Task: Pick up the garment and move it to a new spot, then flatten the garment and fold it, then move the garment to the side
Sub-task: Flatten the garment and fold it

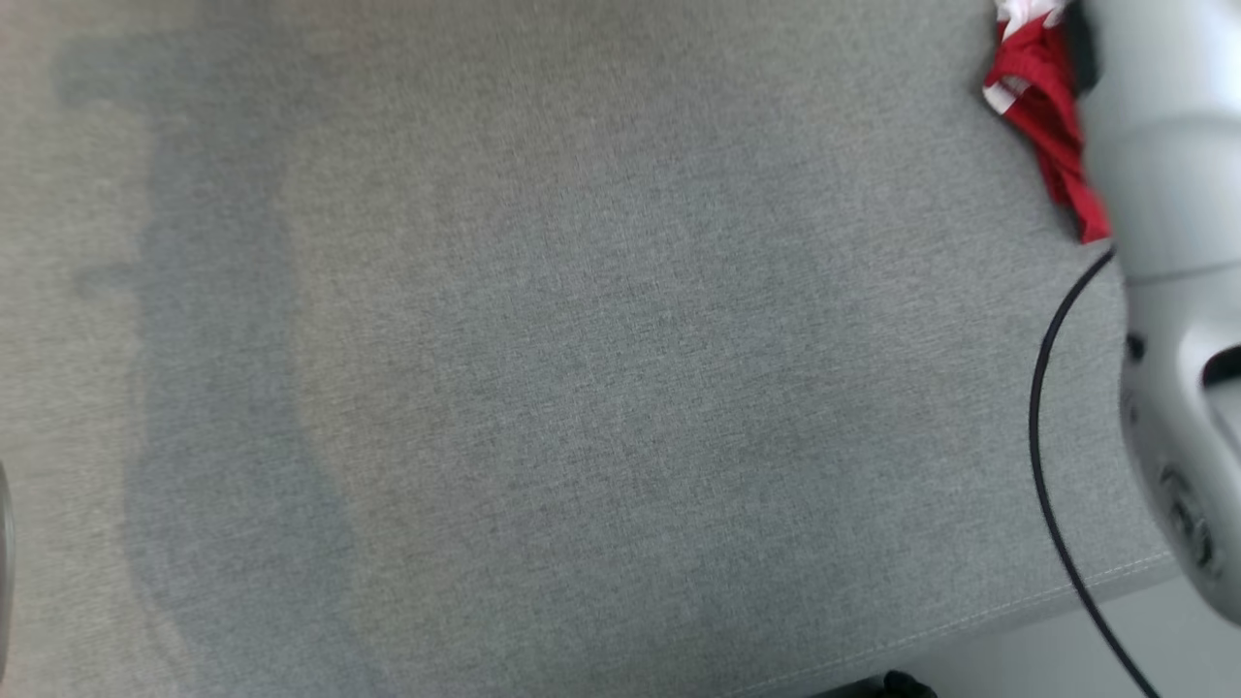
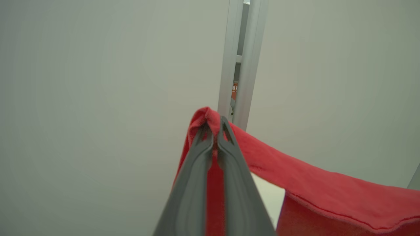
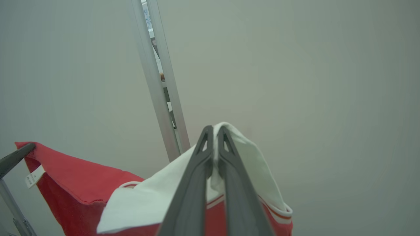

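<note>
The garment [image 2: 328,193] is red cloth with white panels and thin red-and-white trim, and a small white label [image 3: 33,176] is sewn near one red corner. It hangs in the air, stretched between the two grippers. In the head view it shows as a bunched red and white bit in the upper right corner, above the grey fabric surface [image 1: 582,388] and beside the pale forearm [image 1: 1163,194] along the right edge. A black cable [image 1: 1042,407] curves down next to that forearm.

The left gripper [image 2: 214,127] points about level at a pale wall and a metal post [image 2: 241,59]. Its jaws are pinched on a fold of red cloth, which runs off to the lower right of the left wrist view. The right gripper [image 3: 215,131] also points about level, its jaws clamped on a white fold, with the red part sagging to the lower left of the right wrist view.
</note>
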Controlling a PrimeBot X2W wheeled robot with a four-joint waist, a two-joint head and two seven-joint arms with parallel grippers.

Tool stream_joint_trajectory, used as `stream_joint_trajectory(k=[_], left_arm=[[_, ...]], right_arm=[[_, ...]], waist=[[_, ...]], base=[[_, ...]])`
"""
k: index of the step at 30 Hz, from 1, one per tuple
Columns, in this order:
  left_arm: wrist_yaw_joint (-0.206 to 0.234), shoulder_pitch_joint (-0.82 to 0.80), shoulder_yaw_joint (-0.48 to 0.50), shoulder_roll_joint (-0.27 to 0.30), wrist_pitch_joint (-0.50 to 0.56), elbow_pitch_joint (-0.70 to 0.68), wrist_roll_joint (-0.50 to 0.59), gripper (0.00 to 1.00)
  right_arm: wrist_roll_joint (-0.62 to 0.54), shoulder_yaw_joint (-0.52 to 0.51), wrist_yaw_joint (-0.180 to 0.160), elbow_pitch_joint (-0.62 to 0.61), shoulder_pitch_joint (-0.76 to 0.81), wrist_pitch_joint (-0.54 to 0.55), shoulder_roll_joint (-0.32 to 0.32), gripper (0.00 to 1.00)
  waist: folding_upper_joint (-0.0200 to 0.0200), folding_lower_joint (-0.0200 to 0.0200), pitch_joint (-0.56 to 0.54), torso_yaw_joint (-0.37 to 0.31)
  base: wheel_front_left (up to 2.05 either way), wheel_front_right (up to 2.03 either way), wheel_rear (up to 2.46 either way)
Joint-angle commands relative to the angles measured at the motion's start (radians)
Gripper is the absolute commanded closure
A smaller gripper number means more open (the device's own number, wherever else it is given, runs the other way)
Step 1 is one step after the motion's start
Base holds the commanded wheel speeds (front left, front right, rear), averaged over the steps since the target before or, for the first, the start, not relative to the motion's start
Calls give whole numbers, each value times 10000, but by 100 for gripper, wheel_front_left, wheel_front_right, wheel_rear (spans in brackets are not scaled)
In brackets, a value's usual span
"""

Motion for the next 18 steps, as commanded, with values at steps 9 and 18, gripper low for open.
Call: stream_joint_trajectory(k=[9,18], left_arm=[[-204,1510,-436,106,-1034,518,-1420,100],[-204,4151,-998,588,-1258,-1298,-3270,100]], right_arm=[[958,1766,1,-487,2185,-769,-29,100],[897,1138,1,-2339,4683,-789,-94,100]], waist=[[0,-2,1111,-39],[0,-2,247,365]], base=[[0,0,0],[0,0,0]])
